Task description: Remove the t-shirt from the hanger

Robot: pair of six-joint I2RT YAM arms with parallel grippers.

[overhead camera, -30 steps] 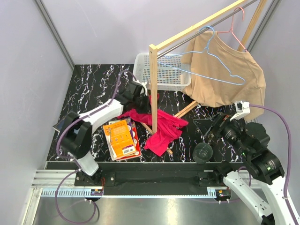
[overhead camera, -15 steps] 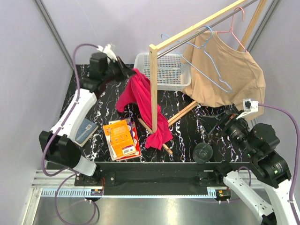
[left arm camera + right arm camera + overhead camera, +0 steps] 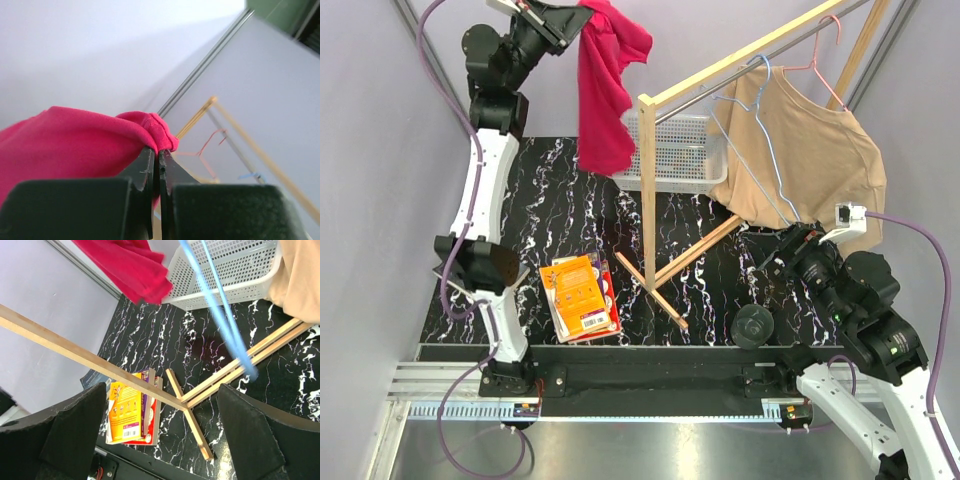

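A red t-shirt point(image 3: 605, 80) hangs free in the air, pinched at its top edge by my left gripper point(image 3: 578, 15), which is raised high at the back left. In the left wrist view the jaws point(image 3: 159, 152) are shut on a fold of the red cloth point(image 3: 75, 145). A bare blue hanger point(image 3: 760, 140) hangs on the rack rail. A tan t-shirt point(image 3: 810, 160) hangs on a pink hanger point(image 3: 820, 55) at the right. My right gripper point(image 3: 775, 265) is open and empty, well above the table in front of the tan t-shirt. The right wrist view shows the blue hanger point(image 3: 220, 315) and the red t-shirt's hem point(image 3: 130, 262).
A wooden clothes rack point(image 3: 648, 190) stands mid-table, its crossed foot point(image 3: 200, 395) on the black marble top. A white basket point(image 3: 680, 150) sits behind it. Orange books point(image 3: 582, 295) lie at the front left and a black round object point(image 3: 753, 325) at the front right.
My left arm has lifted the red t-shirt from the table by the rack post high up to the back left. The blue hanger has swung on the rail. The right arm barely moved.
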